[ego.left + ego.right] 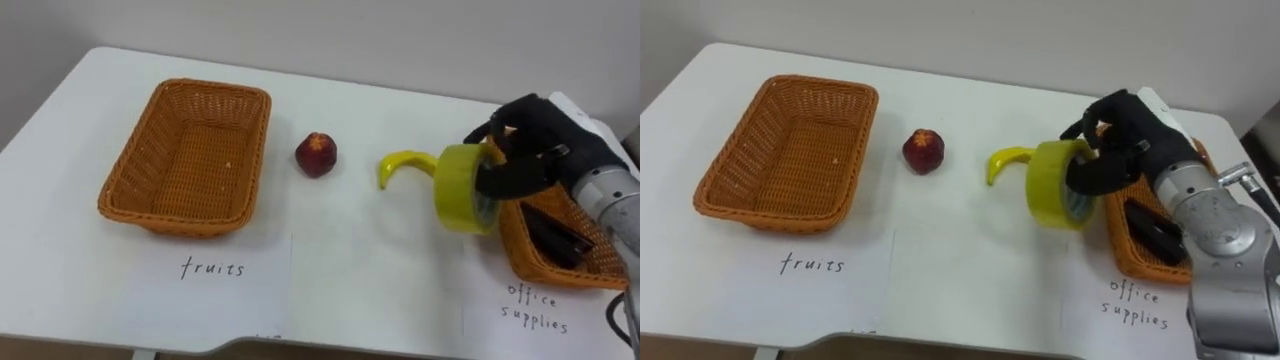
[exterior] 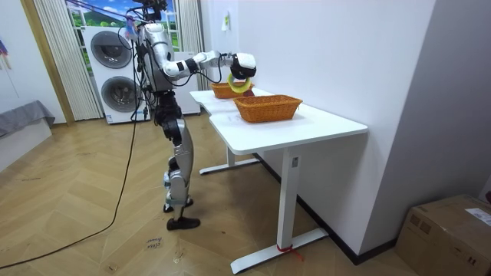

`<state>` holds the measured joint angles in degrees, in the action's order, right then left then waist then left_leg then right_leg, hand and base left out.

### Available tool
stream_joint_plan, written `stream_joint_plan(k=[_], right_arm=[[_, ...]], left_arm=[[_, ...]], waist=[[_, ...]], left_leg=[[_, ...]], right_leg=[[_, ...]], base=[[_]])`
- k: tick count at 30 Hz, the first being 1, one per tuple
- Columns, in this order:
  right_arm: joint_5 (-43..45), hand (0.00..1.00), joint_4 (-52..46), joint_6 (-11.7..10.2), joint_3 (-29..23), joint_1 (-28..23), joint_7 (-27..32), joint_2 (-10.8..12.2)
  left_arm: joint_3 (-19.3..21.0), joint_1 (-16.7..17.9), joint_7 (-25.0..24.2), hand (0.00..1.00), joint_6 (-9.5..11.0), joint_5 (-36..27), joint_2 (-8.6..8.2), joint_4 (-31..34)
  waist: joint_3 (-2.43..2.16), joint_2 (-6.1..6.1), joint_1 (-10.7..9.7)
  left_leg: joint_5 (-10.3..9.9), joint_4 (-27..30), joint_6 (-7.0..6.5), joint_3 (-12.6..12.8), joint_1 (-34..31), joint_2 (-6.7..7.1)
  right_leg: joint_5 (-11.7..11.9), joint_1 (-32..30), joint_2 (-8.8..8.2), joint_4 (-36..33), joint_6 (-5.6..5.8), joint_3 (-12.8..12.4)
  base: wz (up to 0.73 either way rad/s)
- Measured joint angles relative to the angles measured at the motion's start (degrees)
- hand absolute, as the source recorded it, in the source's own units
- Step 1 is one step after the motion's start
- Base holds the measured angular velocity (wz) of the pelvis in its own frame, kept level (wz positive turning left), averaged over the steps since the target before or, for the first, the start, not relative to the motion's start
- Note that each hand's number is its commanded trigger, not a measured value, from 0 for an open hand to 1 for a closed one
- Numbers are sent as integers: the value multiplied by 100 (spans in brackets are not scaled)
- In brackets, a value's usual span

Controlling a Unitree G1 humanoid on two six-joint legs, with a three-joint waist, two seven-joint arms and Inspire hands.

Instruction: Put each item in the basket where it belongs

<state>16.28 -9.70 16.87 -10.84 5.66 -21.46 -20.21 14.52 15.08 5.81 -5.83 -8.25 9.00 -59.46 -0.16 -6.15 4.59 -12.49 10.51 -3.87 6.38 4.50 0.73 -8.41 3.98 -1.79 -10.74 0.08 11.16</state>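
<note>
right hand point(image 1: 535, 145): fingers curled through and round the yellow tape roll point(image 1: 462, 190), holding it clear of the table just left of the right woven orange basket point(image 1: 530, 262). Risk: if released here, the roll clips the rim, tips out and rolls left into the yellow banana point(image 1: 400, 165). The dark item point(image 1: 555, 235) inside could bounce it too. Red apple point(image 1: 316, 154) and banana sit unsorted mid-table; left woven orange basket point(image 1: 135, 165) is empty.

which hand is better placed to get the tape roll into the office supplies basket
Right. The right hand is curled round the yellow tape roll, holding it just left of the office supplies basket, so a short move further right should bring the roll over it.
</note>
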Motion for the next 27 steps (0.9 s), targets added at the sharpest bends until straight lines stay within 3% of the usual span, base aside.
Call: stream_joint_plan(k=[6,11,27], right_arm=[[-547,100,22,-72,-243,0,486,-1],[-1147,100,413,-185,-476,5,1260,-2],[-1382,100,873,-185,-521,5,2371,-2]], left_arm=[[7,46,-4,0,-4,-4,-114,17],[0,74,27,0,-4,-13,-142,109],[0,135,28,0,-76,-25,-141,163]], waist=[[14,5,-51],[17,0,-129],[3,13,-301]], left_leg=[[-1,20,0,-28,-24,5],[-1,26,0,-35,-30,5],[0,14,1,-34,-34,5]], right_leg=[[0,1,-5,2,1,9],[0,-7,-4,2,1,15],[-1,-14,-4,6,1,73]], base=[[2],[1],[0]])
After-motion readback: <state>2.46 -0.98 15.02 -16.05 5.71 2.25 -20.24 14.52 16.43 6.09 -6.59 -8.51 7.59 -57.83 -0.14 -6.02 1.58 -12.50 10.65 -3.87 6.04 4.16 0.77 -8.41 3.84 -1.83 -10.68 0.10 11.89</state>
